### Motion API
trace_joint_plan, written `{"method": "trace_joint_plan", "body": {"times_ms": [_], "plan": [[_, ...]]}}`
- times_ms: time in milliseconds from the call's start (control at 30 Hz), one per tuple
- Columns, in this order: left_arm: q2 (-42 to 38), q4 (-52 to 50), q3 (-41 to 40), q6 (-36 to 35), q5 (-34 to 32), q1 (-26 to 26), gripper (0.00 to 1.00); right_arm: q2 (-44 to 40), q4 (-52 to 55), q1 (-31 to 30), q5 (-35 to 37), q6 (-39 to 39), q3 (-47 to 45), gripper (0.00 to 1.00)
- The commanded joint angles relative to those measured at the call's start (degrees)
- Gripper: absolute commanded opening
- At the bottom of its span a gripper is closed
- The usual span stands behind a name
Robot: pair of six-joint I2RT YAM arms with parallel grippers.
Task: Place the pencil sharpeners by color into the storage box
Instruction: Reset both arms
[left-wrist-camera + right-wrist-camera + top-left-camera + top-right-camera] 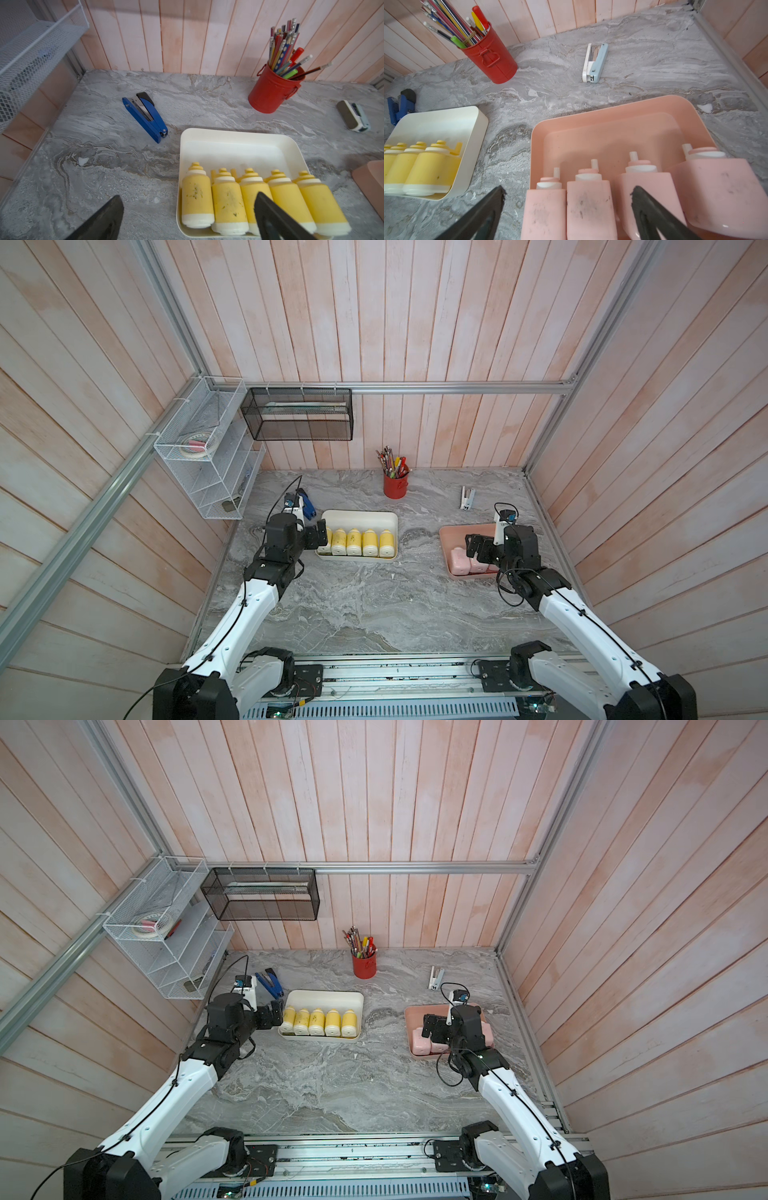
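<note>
Several yellow pencil sharpeners (354,542) (227,201) lie side by side in a cream storage box (359,514) (234,137). Several pale pink pencil sharpeners (459,561) (588,205) lie in a row in a pink storage box (461,531) (612,124). My left gripper (316,536) (188,196) hangs open over the left end of the yellow row and holds nothing. My right gripper (473,549) (568,188) stands open above the pink row, also holding nothing. The right arm hides part of the pink box in both top views.
A red pencil cup (395,485) stands at the back middle. A blue stapler (307,508) lies behind the left gripper, and a pale blue stapler (466,497) lies behind the pink box. A white wire rack (208,456) and a black mesh basket (299,414) hang on the walls.
</note>
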State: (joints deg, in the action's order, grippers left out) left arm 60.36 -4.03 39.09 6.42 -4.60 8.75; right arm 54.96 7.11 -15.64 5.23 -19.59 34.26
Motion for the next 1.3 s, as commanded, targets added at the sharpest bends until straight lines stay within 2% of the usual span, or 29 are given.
{"method": "trace_joint_plan", "body": {"times_ms": [0,167,267,700,1267], "plan": [[-1.1,14.3,-5.0,-3.3,-3.4,-1.0,1.00,0.0,-7.6,0.3,3.8,1.7,-2.0,0.98],[-0.1,31.9,-13.9,-6.5,-3.3,-2.7,1.00,2.4,-12.7,0.3,7.5,3.5,-3.2,0.98],[2.0,39.1,-16.6,-7.7,-2.7,-3.8,1.00,4.2,-16.6,0.4,9.1,5.3,-4.2,0.98],[14.3,52.8,-19.8,-6.0,-0.6,-8.8,1.00,12.6,-31.4,1.7,16.9,10.7,-7.3,0.98],[28.5,73.7,-25.1,-4.6,0.9,-9.6,1.00,21.1,-49.9,5.4,17.1,16.5,-13.2,0.98]]}}
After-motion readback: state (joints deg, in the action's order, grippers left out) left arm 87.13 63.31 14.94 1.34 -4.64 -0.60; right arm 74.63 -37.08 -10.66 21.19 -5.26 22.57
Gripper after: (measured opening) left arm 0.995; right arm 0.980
